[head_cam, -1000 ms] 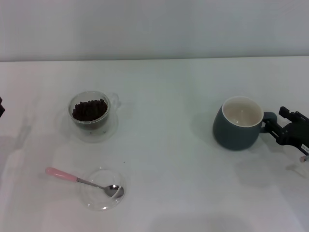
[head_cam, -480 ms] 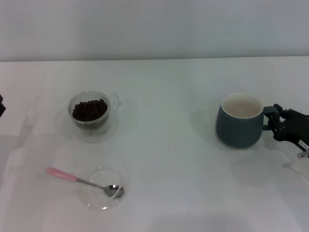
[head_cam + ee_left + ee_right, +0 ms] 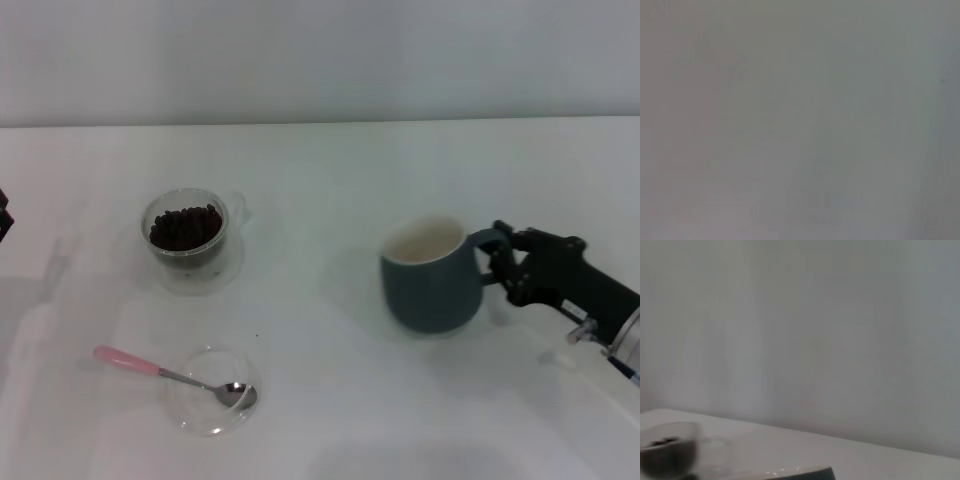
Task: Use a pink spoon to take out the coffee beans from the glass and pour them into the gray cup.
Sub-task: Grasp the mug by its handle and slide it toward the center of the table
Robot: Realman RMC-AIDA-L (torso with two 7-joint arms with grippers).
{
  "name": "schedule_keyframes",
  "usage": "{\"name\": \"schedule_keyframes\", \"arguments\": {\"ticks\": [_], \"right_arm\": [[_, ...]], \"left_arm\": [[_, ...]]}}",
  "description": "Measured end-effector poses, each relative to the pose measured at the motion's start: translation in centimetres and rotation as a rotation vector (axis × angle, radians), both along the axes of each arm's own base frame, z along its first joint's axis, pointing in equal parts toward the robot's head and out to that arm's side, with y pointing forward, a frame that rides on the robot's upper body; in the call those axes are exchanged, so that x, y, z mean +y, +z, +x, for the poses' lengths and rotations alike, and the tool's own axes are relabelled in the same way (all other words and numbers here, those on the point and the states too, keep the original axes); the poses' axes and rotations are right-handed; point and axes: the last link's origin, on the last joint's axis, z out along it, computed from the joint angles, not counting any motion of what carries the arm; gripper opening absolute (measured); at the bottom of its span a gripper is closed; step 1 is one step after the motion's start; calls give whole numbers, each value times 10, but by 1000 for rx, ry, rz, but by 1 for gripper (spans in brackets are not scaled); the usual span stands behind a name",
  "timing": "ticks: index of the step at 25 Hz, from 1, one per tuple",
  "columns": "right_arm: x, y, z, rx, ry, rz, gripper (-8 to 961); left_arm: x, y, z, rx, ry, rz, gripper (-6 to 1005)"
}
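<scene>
On the white table point(image 3: 330, 420), the rounded dark blue-gray ceramic mug point(image 3: 430, 280) with a cream-white inside stands a little to the right of the middle. Its loop handle points to the robot's right side. The black right gripper point(image 3: 505, 268) is at that handle, and its fingers are closed around it, so the gray cup is held by the handle. The black arm runs from there toward the table's right edge.

In the right wrist view, only a thin dark strip of the mug's rim point(image 3: 807, 472) shows at the edge of the picture. Far off in that view is a blurry glass with dark beans point(image 3: 662, 452) in it.

The small clear glass cup point(image 3: 186, 240) with a side handle and a wider clear base stands on the left part of the table, well apart from the mug. The little dark brown coffee beans point(image 3: 185, 227) fill it in a heap.

Nearer to the robot than the glass lies the small teaspoon with a shiny metal bowl and a slim light-pink handle point(image 3: 170, 375). Its metal bowl rests in a flat, shallow clear round dish point(image 3: 212, 390), and its pink handle sticks out over the rim toward the left. No gripper touches the spoon.

Only a small dark bit of the left arm point(image 3: 4, 215) shows at the left edge of the head view. Its gripper cannot be seen.
</scene>
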Motion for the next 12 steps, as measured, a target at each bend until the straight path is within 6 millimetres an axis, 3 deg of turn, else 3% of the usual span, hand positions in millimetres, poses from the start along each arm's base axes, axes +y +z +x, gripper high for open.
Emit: {"name": "schedule_keyframes", "arguments": {"ticks": [12], "right_arm": [[10, -22, -35, 16, 145, -158, 177]], "left_arm": [[2, -1, 3, -1, -9, -5, 871]]}}
